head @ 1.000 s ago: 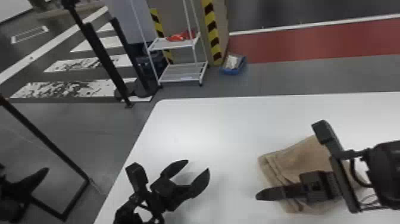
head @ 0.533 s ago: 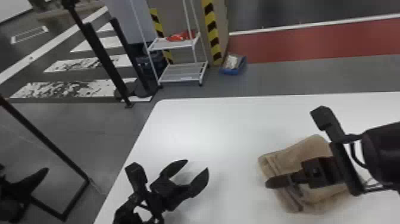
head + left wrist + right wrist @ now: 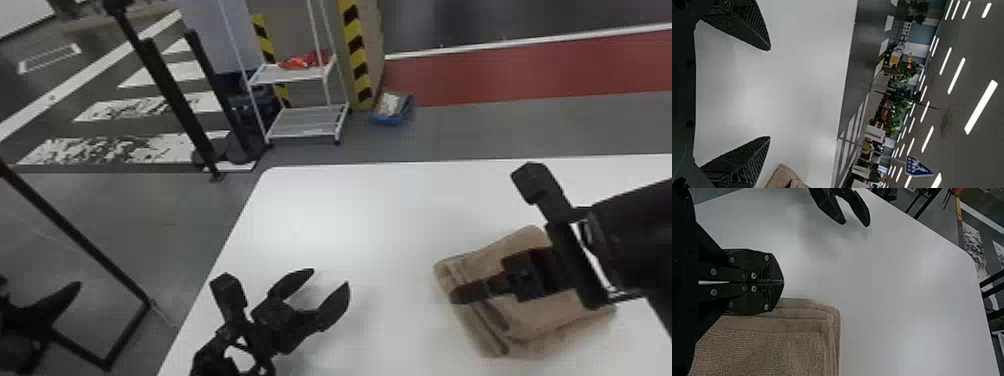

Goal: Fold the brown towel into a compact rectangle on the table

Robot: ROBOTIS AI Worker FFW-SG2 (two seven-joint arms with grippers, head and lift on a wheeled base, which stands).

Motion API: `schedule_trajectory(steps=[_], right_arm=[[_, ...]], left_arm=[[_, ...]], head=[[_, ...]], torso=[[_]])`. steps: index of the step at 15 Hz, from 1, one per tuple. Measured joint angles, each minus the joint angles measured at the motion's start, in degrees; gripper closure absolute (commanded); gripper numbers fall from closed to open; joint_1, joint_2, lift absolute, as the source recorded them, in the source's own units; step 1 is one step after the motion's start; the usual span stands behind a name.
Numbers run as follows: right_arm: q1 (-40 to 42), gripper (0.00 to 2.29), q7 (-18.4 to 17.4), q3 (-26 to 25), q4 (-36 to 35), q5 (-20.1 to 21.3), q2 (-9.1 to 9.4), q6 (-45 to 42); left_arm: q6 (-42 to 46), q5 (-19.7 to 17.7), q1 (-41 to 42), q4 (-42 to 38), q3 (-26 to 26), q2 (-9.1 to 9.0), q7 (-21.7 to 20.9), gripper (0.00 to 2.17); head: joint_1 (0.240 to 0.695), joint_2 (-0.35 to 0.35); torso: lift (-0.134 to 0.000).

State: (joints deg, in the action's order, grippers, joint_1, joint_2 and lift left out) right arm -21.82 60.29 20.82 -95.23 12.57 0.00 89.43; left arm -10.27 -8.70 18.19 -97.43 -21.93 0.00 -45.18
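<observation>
The brown towel (image 3: 530,320) lies folded in layers at the table's right side. Over it is my right gripper (image 3: 452,295), its tips above the towel's left part. In the right wrist view my right gripper (image 3: 783,282) is shut, fingers pressed together, beside the stacked edges of the towel (image 3: 762,348); whether it touches the cloth I cannot tell. My left gripper (image 3: 331,276) stands open above the table, left of the towel, with nothing between its fingers. In the left wrist view the left gripper (image 3: 770,94) is spread wide, and a corner of the towel (image 3: 783,176) shows.
The white table (image 3: 320,210) has its left edge beside my left arm. Beyond it stand a white shelf rack (image 3: 305,122), a blue bin (image 3: 392,112) and black posts (image 3: 175,95). A dark frame (image 3: 75,235) is at the left.
My right gripper has shifted slightly right and toward the table's far side over the towel, and its arm has changed angle. The left arm and the towel look unmoved.
</observation>
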Motion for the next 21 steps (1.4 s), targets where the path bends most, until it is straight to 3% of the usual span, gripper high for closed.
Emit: schedule_trajectory(steps=[8, 15, 19, 21], right_arm=[[0.18, 2.12, 1.08, 2.61, 2.07, 0.62, 0.0, 0.0], [1.86, 2.12, 5.95, 2.74, 1.11, 8.09, 0.0, 0.0], [2.55, 2.12, 7.17, 2.38, -1.14, 10.19, -0.09, 0.0], [3.28, 2.12, 8.27, 2.15, -2.16, 11.26, -1.22, 0.0]], left_arm=[[0.39, 0.0, -0.13, 0.6, -0.13, 0.0, -0.08, 0.07], [1.47, 0.0, -0.44, 1.54, -0.24, 0.0, -0.09, 0.07], [1.47, 0.0, -0.44, 1.54, -0.31, 0.0, -0.12, 0.07], [1.44, 0.03, -0.46, 1.65, -0.28, 0.0, -0.09, 0.07]], head=[[0.695, 0.35], [0.695, 0.35], [0.695, 0.35], [0.695, 0.35]], torso=[[-0.124], [-0.124], [-0.124], [-0.124]])
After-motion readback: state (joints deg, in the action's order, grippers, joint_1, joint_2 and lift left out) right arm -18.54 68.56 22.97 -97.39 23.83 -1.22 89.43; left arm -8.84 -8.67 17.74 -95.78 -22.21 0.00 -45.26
